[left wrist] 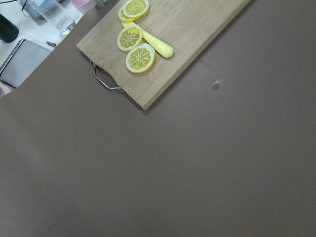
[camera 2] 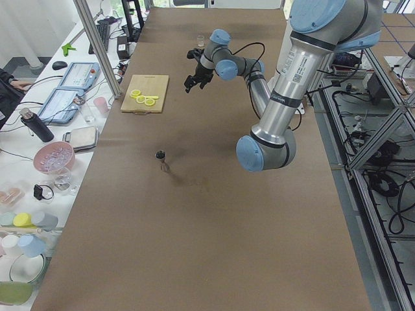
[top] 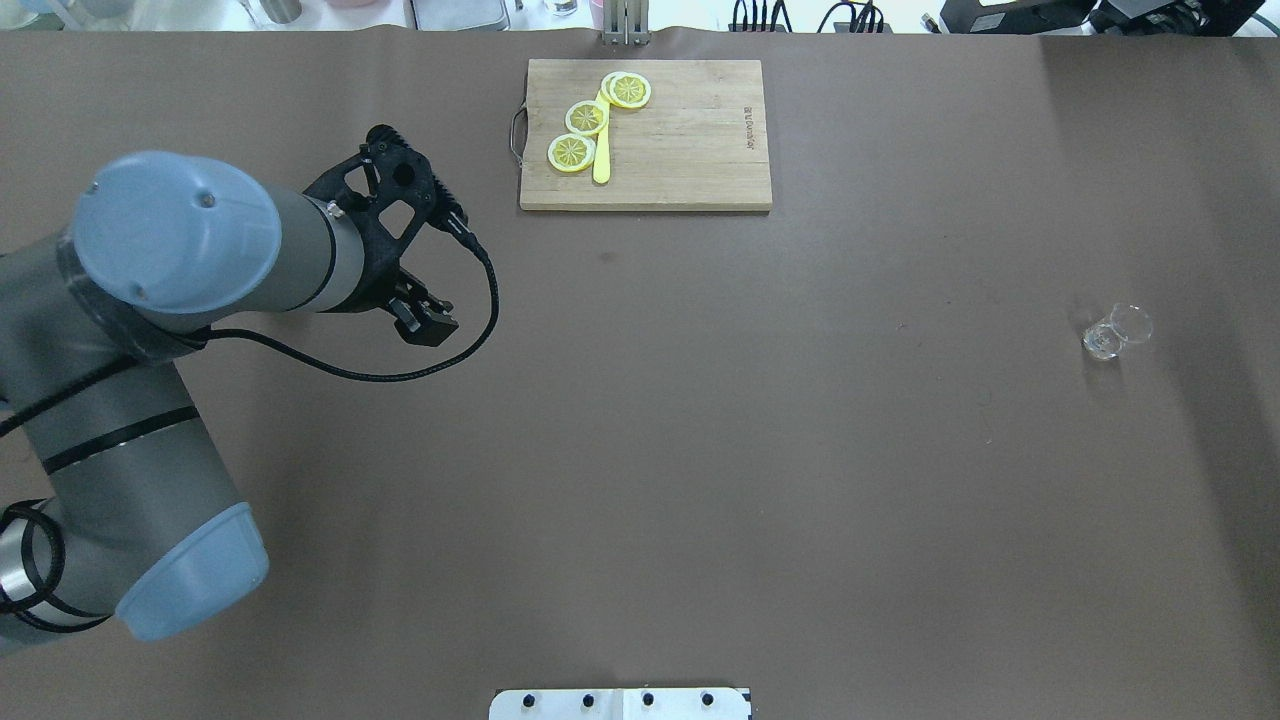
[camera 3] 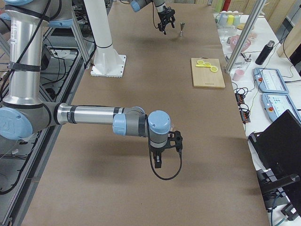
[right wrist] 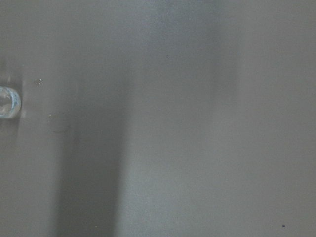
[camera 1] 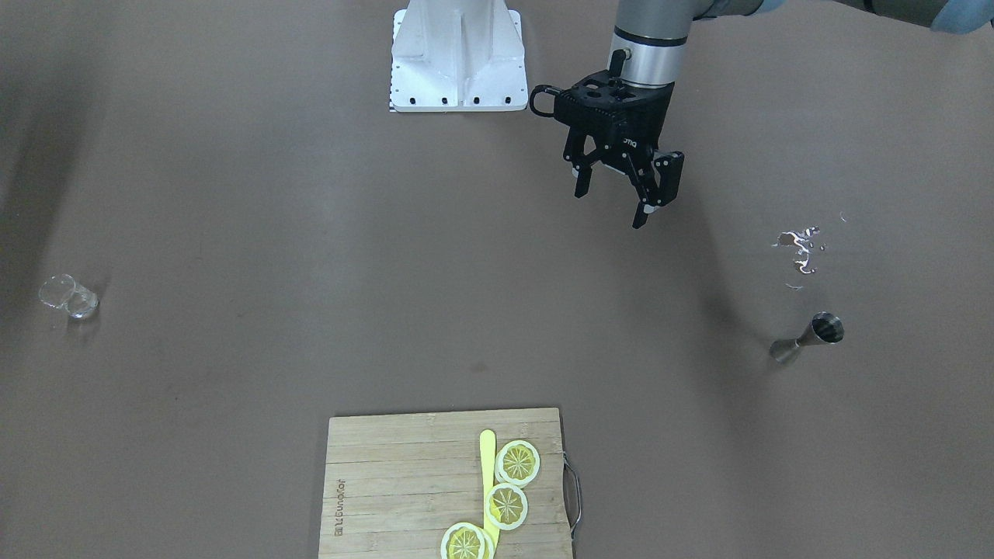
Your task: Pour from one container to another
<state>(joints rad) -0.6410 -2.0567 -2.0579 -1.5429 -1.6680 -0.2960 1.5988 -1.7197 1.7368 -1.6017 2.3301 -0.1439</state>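
A steel jigger [camera 1: 811, 338] stands on the brown table, also seen in the exterior left view as the jigger [camera 2: 161, 156]. A small clear glass [camera 1: 68, 296] sits far off on the opposite side; the overhead view shows the glass [top: 1115, 332] near the right edge. My left gripper [camera 1: 613, 203] hangs open and empty above the table, well away from the jigger. My right gripper [camera 3: 159, 162] appears only in the exterior right view, empty above the table, so I cannot tell whether it is open or closed. The right wrist view catches the glass [right wrist: 7, 102] at its left edge.
A wooden cutting board [camera 1: 404, 481] carries lemon slices [camera 1: 517, 463] and a yellow knife [camera 1: 488, 458] at the table's operator side. A small wet spill [camera 1: 800, 250] glints near the jigger. The white robot base [camera 1: 457, 58] stands at the table's robot side.
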